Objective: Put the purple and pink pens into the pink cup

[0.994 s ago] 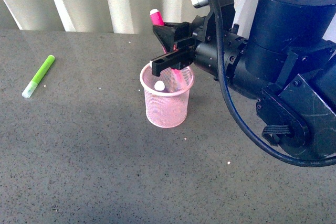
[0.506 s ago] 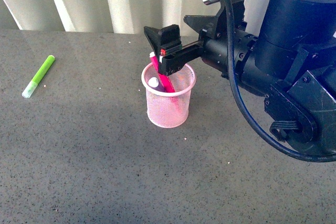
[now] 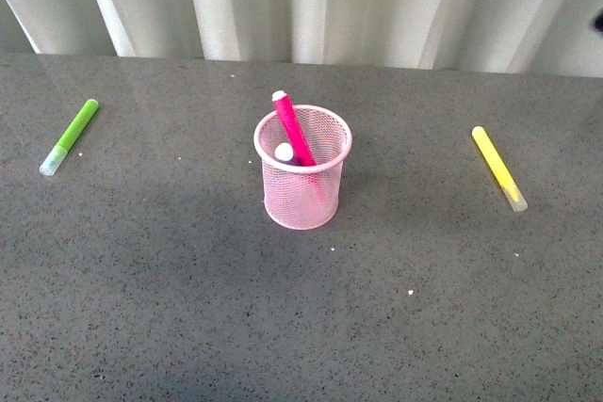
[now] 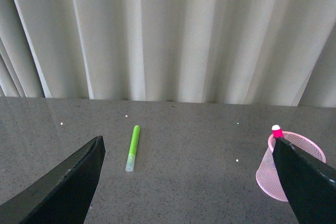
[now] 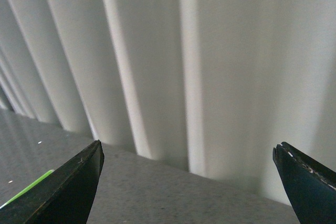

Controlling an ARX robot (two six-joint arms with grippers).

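Though no writing readable: pink pen (image 3: 294, 131) in pink cup (image 3: 301, 197); both hands (image 4: 184, 182) (image 5: 186, 182) released, empty.

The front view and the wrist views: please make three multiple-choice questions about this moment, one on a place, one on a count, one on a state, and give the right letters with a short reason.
1. Where is the pink pen?
A. Flat on the table beside the green marker
B. Standing tilted inside the pink cup
C. Held in the right gripper

2. How many markers lie flat on the table?
A. None
B. Two
C. Four

3. What is the state of the left gripper?
A. Open and holding nothing
B. Shut on the pink pen
C. Shut on the cup rim

Answers:
1 B: the pen leans in the cup with its top above the rim.
2 B: the green marker lies left of the cup and the yellow marker lies right of it.
3 A: in the left wrist view its fingers stand wide apart with only table between them.
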